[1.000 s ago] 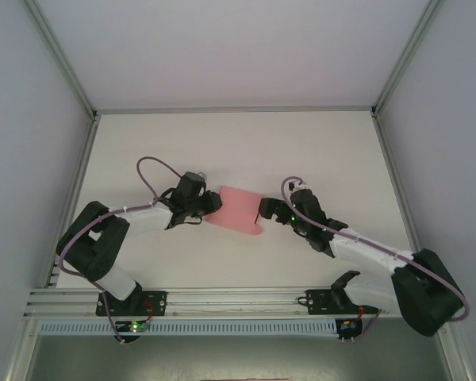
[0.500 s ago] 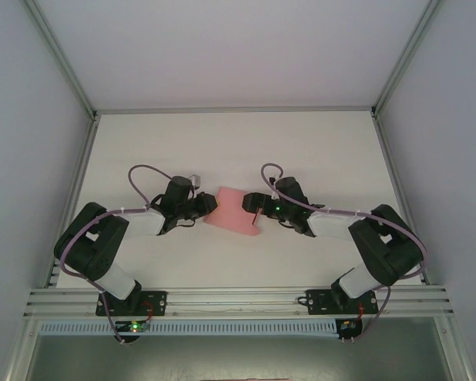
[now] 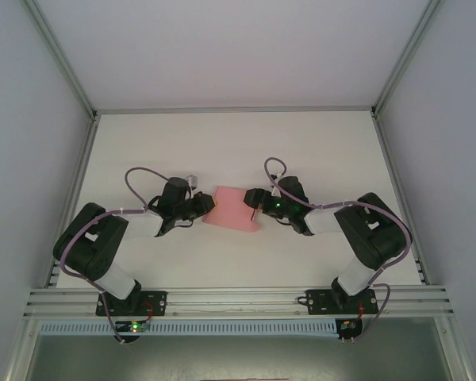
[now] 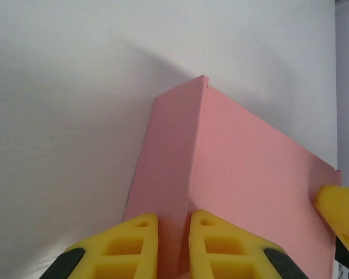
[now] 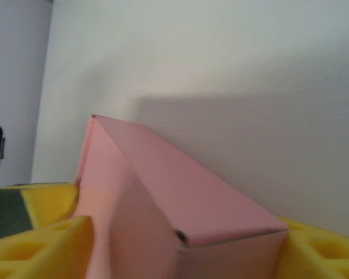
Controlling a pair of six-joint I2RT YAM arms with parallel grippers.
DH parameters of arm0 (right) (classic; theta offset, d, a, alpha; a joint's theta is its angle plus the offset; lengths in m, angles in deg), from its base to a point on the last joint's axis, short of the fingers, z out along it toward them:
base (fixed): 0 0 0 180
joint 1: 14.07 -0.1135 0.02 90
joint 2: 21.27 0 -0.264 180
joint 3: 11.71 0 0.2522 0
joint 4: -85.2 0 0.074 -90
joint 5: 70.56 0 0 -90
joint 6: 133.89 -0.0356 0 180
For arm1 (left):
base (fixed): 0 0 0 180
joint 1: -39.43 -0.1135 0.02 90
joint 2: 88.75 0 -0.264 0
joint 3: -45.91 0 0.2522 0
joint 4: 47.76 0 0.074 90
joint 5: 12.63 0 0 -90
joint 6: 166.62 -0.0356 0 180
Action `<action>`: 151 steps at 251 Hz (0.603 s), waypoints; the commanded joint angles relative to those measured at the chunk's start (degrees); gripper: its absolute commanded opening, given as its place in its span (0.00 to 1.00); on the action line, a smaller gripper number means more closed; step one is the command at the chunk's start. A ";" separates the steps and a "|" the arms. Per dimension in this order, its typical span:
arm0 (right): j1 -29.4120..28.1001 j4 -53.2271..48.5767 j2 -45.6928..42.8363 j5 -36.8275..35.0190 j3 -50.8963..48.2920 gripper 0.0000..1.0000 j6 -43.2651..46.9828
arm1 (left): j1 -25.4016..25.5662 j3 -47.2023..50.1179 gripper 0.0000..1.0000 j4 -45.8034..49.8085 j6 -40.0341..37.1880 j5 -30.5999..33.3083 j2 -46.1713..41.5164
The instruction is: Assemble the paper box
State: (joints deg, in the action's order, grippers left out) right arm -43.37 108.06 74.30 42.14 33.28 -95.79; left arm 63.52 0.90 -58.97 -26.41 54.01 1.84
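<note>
Top external: left fingers (image 3: 206, 205), right fingers (image 3: 251, 198) pinch paper box (image 3: 233, 209) on table (image 3: 222, 143).

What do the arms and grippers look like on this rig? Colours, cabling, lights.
The left arm and right arm have black joint housings and white links. A mauve cable loops off each wrist. The left gripper and right gripper are black with yellow fingers moulded with open cells. A green light glows on the right wrist.

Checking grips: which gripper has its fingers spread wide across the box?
The right gripper: its fingers straddle the paper box at its end, while the left gripper pinches a thin edge, nearly closed.
</note>
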 commanded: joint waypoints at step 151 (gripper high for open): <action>5.92 -8.27 -19.22 11.71 -1.84 0.46 -9.06 | 5.63 -14.01 1.00 29.02 -49.45 11.62 -25.59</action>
State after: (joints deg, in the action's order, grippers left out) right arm -41.16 105.43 59.46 48.68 31.02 -99.53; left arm 68.00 -10.12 -37.29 -50.62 63.28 -17.70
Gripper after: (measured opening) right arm 0.463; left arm 0.998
